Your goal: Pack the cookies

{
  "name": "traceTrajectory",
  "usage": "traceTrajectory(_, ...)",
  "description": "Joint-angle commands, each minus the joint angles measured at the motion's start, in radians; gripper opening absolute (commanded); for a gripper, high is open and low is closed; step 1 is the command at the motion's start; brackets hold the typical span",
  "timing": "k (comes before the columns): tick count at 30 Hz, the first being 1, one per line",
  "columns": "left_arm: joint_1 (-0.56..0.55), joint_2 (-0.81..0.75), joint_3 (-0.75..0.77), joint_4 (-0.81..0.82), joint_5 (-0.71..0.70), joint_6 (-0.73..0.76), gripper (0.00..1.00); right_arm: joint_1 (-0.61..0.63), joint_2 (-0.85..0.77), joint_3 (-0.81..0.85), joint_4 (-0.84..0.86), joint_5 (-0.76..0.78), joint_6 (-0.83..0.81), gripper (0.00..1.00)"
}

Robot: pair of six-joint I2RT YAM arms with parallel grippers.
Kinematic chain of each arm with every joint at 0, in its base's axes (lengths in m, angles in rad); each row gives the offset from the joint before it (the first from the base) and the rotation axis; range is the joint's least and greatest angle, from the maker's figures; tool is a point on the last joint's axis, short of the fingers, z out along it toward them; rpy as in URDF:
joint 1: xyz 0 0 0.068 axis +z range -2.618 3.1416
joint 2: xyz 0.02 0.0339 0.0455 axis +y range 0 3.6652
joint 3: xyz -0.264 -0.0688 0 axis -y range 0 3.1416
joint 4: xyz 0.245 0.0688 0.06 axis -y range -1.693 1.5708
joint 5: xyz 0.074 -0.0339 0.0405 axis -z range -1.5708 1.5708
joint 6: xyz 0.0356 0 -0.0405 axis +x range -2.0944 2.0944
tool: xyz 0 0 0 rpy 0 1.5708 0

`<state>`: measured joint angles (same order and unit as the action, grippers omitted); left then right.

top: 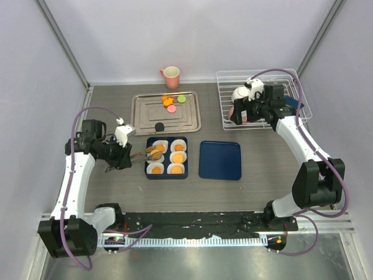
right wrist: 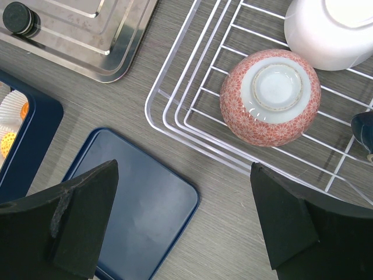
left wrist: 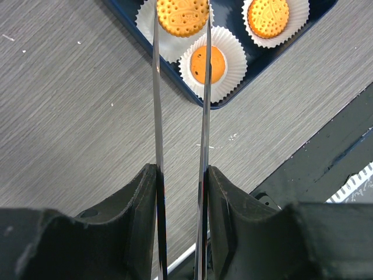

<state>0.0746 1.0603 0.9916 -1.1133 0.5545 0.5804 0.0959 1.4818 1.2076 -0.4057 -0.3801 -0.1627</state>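
The left end effector (left wrist: 180, 181) is clamping thin metal tongs (left wrist: 157, 105), whose flat blades are pinching a round, dotted orange cookie (left wrist: 182, 16) above the dark blue box's (left wrist: 256, 58) pleated white paper cups (left wrist: 230, 79). The right end effector (right wrist: 183, 181) is hanging wide open, holding nothing, beside the wire rack (right wrist: 192, 125).

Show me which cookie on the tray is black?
The black cookie, alone by the metal tray's near edge; the other cookies cluster farther back.

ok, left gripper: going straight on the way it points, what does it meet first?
Likely the dark blue box: the left gripper has tongs holding an orange cookie over a white cup there. Height above the cup is unclear.
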Motion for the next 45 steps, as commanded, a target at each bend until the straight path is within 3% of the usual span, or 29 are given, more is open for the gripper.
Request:
traceTrajectory(1,0.005,-0.005,0.002,0.041,0.007,-0.001,0.32,-0.002,-0.015,0.009,0.011,-0.009,-0.009,1.0)
traceTrajectory(28,0.007,0.006,-0.016,0.046,-0.01,0.013,0.51,-0.002,-0.012,0.009,0.01,-0.013,-0.009,1.0)
traceTrajectory(45,0.005,-0.062,0.056,0.035,0.05,-0.056,0.52,-0.001,-0.017,0.01,0.008,-0.017,-0.008,1.0)
